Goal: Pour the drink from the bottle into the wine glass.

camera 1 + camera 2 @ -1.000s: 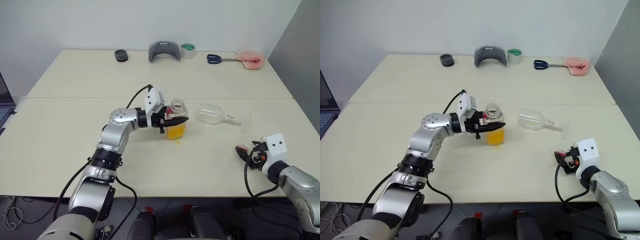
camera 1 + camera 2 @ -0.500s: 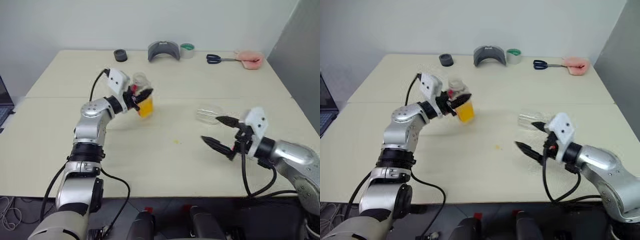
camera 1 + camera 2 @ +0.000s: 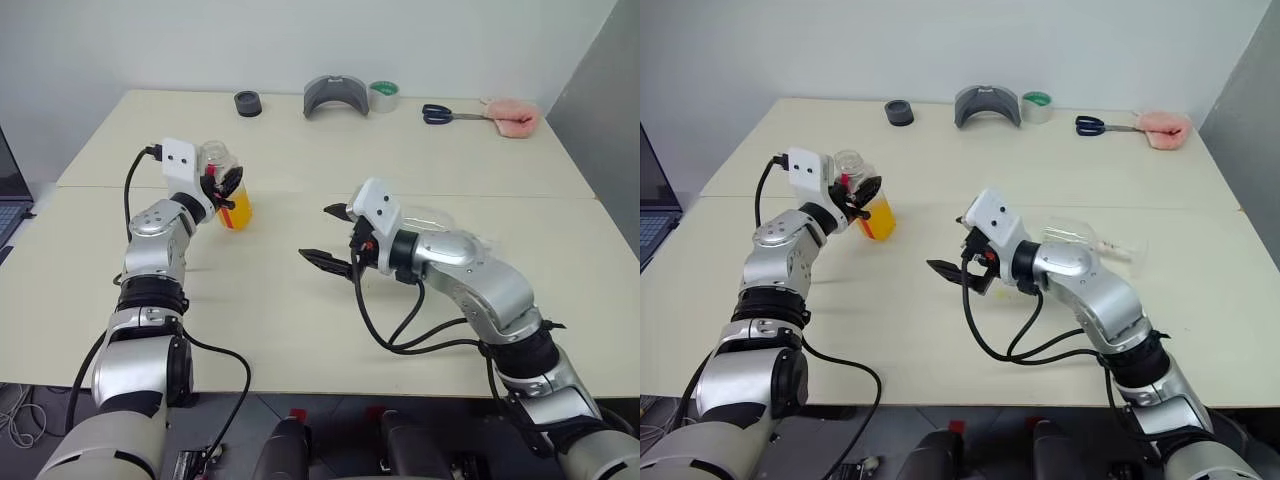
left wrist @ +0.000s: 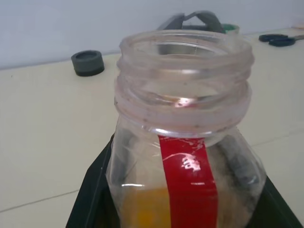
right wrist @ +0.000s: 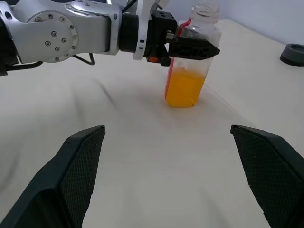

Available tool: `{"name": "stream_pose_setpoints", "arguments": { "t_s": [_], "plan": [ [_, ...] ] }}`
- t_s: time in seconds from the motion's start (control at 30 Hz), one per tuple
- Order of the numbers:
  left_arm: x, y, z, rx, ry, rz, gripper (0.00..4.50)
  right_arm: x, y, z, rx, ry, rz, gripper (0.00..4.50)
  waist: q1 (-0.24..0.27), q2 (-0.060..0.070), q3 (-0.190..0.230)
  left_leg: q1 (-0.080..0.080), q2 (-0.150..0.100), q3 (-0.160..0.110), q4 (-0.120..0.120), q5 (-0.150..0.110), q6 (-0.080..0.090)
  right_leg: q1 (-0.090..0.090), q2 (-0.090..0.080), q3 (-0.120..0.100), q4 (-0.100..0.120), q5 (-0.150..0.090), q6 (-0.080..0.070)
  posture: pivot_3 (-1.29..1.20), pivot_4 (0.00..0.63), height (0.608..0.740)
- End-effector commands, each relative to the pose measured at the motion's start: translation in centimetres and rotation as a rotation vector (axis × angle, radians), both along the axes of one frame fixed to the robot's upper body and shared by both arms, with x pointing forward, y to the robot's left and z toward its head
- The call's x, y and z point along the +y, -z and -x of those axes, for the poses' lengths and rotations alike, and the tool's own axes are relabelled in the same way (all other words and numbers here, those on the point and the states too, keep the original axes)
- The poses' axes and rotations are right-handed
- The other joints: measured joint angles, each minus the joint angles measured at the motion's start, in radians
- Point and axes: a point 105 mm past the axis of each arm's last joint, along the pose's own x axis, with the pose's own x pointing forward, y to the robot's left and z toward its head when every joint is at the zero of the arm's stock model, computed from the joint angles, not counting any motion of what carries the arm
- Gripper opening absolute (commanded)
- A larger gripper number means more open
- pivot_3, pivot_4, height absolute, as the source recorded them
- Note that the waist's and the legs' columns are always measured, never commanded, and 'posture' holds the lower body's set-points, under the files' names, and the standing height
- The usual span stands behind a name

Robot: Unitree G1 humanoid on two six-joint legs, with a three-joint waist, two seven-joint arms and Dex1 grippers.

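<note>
Currently the bottle (image 3: 228,192) is clamped in the left pincer (image 3: 226,190) at ten o'clock; the toppled wine glass (image 3: 440,217), fragile and slippery, lies behind the right pincer (image 3: 333,236), spread apart, and is best gripped by its stem.

One bottle (image 3: 226,190), one wine glass (image 3: 1080,236) (toppled)

Even bright indoor light; soft shadows on table (image 3: 300,310); glare spot on bottle (image 4: 183,102) neck.
</note>
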Motion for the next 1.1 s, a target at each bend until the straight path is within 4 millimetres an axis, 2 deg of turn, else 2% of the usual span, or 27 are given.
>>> {"name": "stream_pose_setpoints", "arguments": {
  "t_s": [0.03,0.27,0.47,0.77,0.87,1.1],
  "plan": [
    [0.2,-1.6,-0.1,-0.066,-0.018,0.000,2.43,0.5,-1.5,0.1,-0.068,-0.015,-0.021,4.50,-0.001,0.000,0.000,0.000,0.000,0.000,0.000,0.000,0.000,0.000,0.000,0.000,0.000,0.000,0.000,0.00,0.150,0.740],
    [0.2,-0.8,0.0,-0.066,-0.024,-0.005,4.47,0.8,-1.6,0.3,-0.066,-0.013,-0.037,4.50,-0.006,0.000,0.000,0.001,0.000,0.001,0.001,0.000,0.000,0.000,0.001,0.001,0.003,0.000,0.000,0.00,0.150,0.740],
    [0.0,0.1,0.3,-0.067,-0.020,-0.007,4.47,0.7,-1.3,0.2,-0.059,-0.001,-0.041,4.50,-0.011,0.000,0.000,0.001,0.000,0.001,0.001,0.000,0.000,-0.001,0.001,0.001,0.004,0.000,0.000,0.00,0.150,0.740],
    [0.7,2.3,1.3,-0.076,-0.075,0.005,4.47,0.2,-0.3,0.4,-0.040,0.015,-0.035,4.50,-0.017,0.000,0.000,0.001,0.000,0.000,0.002,0.000,0.000,-0.001,0.001,0.001,0.006,0.000,0.000,0.00,0.150,0.740],
    [0.7,3.4,1.7,-0.070,-0.089,-0.003,4.47,-0.4,0.4,0.4,-0.051,0.045,-0.017,4.50,-0.016,0.000,0.000,0.001,0.000,0.001,0.003,0.000,0.000,-0.001,0.001,0.001,0.006,0.000,0.000,0.00,0.150,0.740],
    [0.8,4.4,2.9,-0.079,-0.119,-0.030,4.47,-2.1,1.3,0.9,-0.156,0.121,0.038,4.50,-0.016,0.000,0.000,0.001,0.000,0.001,0.005,0.000,0.000,-0.001,0.001,0.002,0.008,0.000,0.000,0.00,0.150,0.740]
  ]
}}
